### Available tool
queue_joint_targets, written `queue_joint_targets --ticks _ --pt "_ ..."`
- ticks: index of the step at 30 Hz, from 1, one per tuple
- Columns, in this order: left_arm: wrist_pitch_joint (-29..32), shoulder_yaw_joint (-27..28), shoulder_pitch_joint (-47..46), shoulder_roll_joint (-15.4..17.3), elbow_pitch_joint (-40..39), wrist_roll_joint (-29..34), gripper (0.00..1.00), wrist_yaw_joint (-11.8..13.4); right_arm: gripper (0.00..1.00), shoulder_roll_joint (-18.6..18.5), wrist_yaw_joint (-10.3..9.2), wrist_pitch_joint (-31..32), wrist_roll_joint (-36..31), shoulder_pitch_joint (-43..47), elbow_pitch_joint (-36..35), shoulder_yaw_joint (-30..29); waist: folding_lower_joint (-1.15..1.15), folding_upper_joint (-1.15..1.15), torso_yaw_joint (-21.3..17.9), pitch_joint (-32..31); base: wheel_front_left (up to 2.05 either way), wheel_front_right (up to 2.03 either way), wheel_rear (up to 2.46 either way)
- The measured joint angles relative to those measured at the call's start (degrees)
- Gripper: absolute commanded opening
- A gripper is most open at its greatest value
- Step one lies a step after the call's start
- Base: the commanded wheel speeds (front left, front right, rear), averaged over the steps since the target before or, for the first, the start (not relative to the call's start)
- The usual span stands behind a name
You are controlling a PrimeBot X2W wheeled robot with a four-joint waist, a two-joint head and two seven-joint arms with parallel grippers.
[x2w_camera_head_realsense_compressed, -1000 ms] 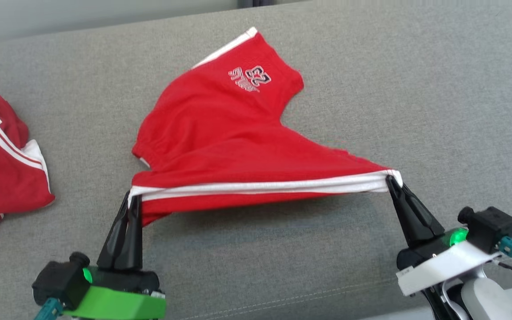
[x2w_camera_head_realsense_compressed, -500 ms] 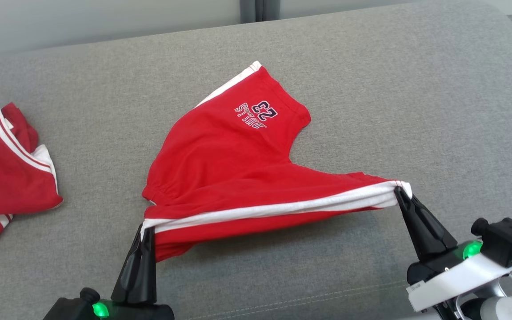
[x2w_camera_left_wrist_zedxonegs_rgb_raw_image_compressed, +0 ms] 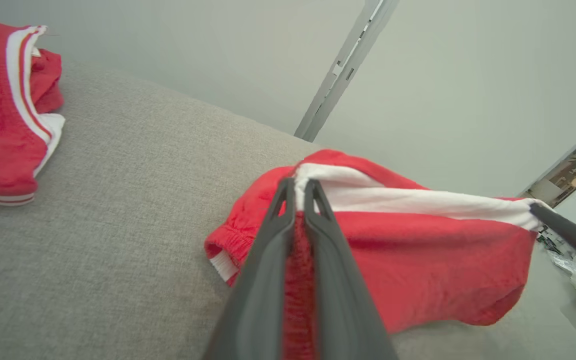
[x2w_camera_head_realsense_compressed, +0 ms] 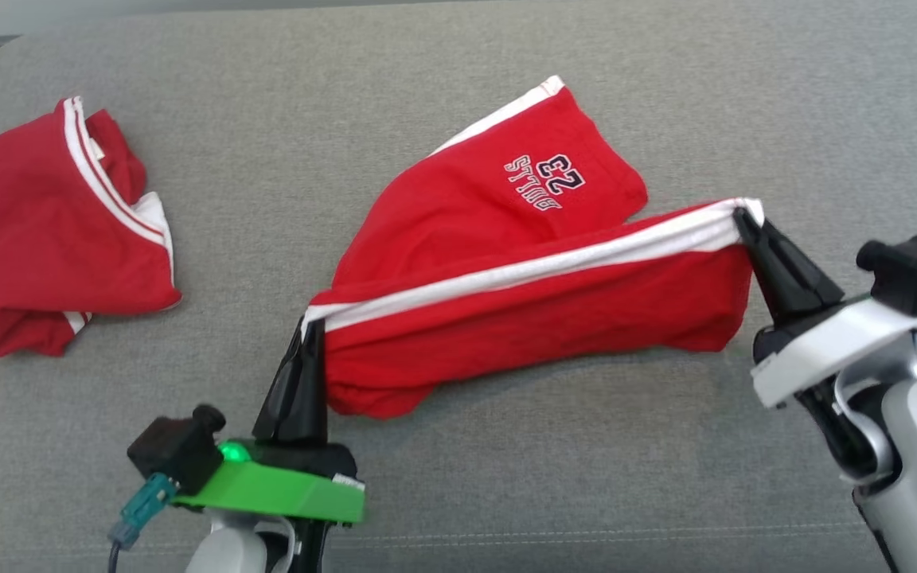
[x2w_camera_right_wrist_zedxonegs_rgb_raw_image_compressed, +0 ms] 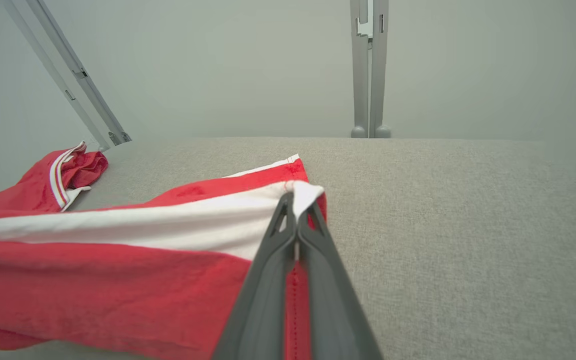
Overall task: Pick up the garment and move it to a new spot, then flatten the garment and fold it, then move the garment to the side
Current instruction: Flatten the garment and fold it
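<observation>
Across the grey sofa cushion (x2w_camera_head_realsense_compressed: 506, 493), the red Bulls 23 shorts (x2w_camera_head_realsense_compressed: 522, 318) hang stretched between both arms, the far leg resting on the fabric. At one end of the white side stripe the left pincer (x2w_camera_head_realsense_compressed: 313, 328) is clamped tight; the right pincer (x2w_camera_head_realsense_compressed: 739, 213) grips the other end. Another red garment (x2w_camera_head_realsense_compressed: 44, 231) lies well apart at the left.

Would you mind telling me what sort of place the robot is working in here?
Probably an indoor test room: a grey fabric sofa seat, pale partition walls with metal posts, plus red shorts and a second red garment.
</observation>
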Motion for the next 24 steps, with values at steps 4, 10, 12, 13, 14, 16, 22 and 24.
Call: queue_joint_targets --ticks 4,10,12,13,14,16,22,24 --pt "0.0 -4.3 -6.5 0.0 3.7 -4.1 0.0 2.6 0.0 -2.3 0.0 1.8 0.5 -6.9 4.3 1.0 0.0 0.0 2.8 1.2 0.0 0.0 0.0" --pt "0.0 -8.8 -16.3 0.0 10.6 -9.5 0.0 6.7 0.0 -4.8 -0.01 4.0 0.8 -18.8 12.7 5.2 0.0 0.0 6.4 3.7 0.0 0.0 0.0" --pt "-0.1 -9.9 -19.0 0.0 12.6 -11.4 0.0 7.8 0.0 -5.3 -0.01 4.7 1.2 -22.8 15.9 6.9 0.0 0.0 7.2 4.8 0.0 0.0 0.0" --pt "-0.1 -10.3 -20.1 0.0 13.5 -12.5 0.0 8.3 0.0 -5.6 -0.01 5.2 1.2 -24.7 17.6 7.6 0.0 0.0 7.6 5.3 0.0 0.0 0.0" --pt "-0.1 -11.1 -21.2 0.0 14.3 -13.3 0.0 8.8 0.0 -5.9 -0.01 5.4 1.3 -26.6 19.2 8.3 0.0 0.0 8.0 5.9 0.0 0.0 0.0" --pt "-0.1 -12.4 -23.4 -0.1 15.5 -14.7 0.0 9.6 0.0 -6.6 -0.01 5.8 1.6 -30.1 22.2 9.6 0.01 0.0 8.8 6.9 0.0 0.0 0.0" --pt "-0.1 -15.8 -28.7 -0.1 16.3 -18.1 0.0 13.0 0.0 -8.0 -0.01 7.0 3.2 -38.9 29.9 14.0 0.01 0.0 11.0 10.1 0.0 0.0 0.0" --pt "-0.1 -17.3 -30.1 0.0 16.9 -19.3 0.0 14.0 0.0 -8.2 -0.01 7.5 3.6 -41.2 32.4 15.8 0.01 0.0 11.6 11.1 0.0 0.0 0.0"
